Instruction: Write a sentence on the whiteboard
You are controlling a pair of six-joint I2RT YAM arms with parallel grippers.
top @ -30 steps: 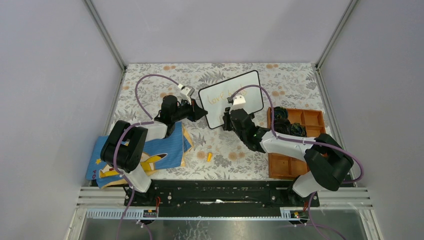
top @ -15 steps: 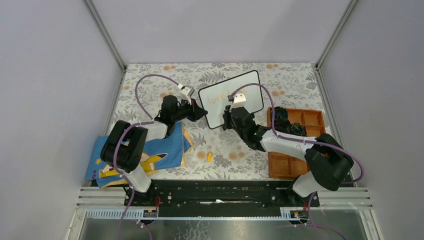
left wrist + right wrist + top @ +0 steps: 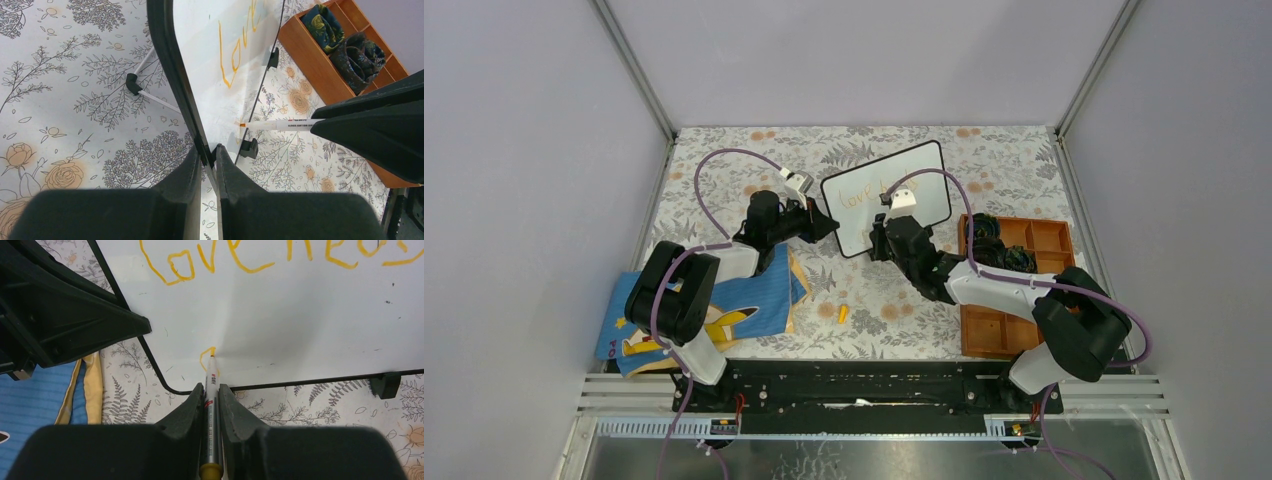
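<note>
**Q:** Where's your board sitting right now, and what are your grippers doing?

**A:** You're working over the flowery table (image 3: 724, 170), and the whiteboard (image 3: 859, 215) is sitting toward the back middle, between your two arms. To its right you're getting the orange tray (image 3: 1049, 235) with dark bundles in the far compartments. On the left the blue cloth (image 3: 744, 300) is lying under your left arm.

**Q:** And the grippers?

**A:** Your left gripper (image 3: 209, 155) is pinching the board's black frame near a rounded corner, jaws closed tight on it. Your right gripper (image 3: 210, 392) is clamping the marker (image 3: 210, 375), and the tip is touching the white surface at a small orange loop just above the bottom edge. The sentence (image 3: 225, 260) is running along higher up; you're reading "Love" and then "hea", with the rest cut off in the wrist view. A small orange bit (image 3: 842, 313) is lying on the table, nearer the arm bases than the board.
</note>
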